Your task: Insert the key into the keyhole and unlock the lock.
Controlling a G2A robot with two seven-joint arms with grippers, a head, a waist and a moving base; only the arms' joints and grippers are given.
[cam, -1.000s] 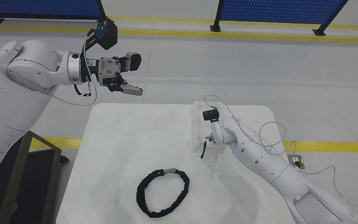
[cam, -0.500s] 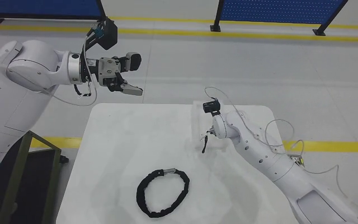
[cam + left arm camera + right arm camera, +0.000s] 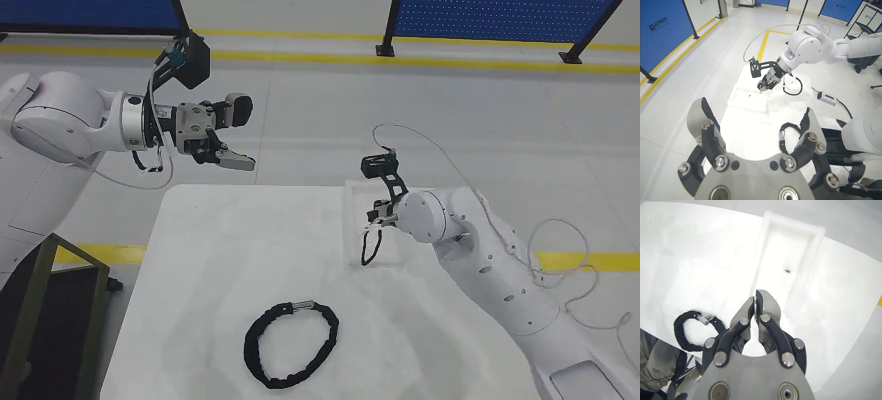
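My right gripper (image 3: pixel 755 295) is clenched on the key (image 3: pixel 754 307), a thin metal piece pinched flat between my two pads, so I judge the pickup done and everything after it left to do. I hang over the near end of the white foam tray (image 3: pixel 815 233), well above its rim, and from the wrist I cannot see how much of the blade sticks out below my pads. The lock (image 3: pixel 291 345), a black cable loop with a short metal barrel (image 3: pixel 302 307) joining its ends, lies flat on the table (image 3: pixel 200 260) well apart from me, nearer the front edge, and looks closed. My left gripper (image 3: pixel 243 133) is spread wide with nothing in it, held in the air beyond the far left corner of the table, away from the loop. What remains, as I read it: carry the key across to the barrel, steady the loop with the free fingers, find the keyhole, which I cannot make out from here, push in and turn
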